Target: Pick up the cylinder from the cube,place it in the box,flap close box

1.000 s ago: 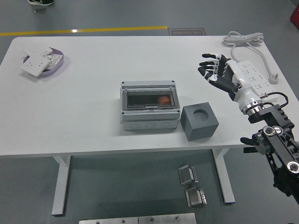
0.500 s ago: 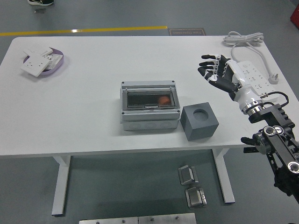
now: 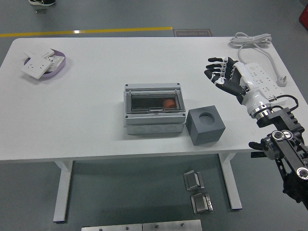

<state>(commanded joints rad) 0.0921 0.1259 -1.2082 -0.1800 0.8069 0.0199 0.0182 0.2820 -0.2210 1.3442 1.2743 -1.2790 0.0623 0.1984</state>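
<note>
A purple dish [image 3: 54,71] of white sockets sits far left on the tabletop [image 3: 96,130]. The box [image 3: 154,110] has its clear lid down over an orange cylinder [image 3: 168,103]. Just right stands the empty cube [image 3: 205,125]. The right hand [image 3: 226,76] hovers, fingers [image 3: 215,59] half curled, holding nothing.
</note>
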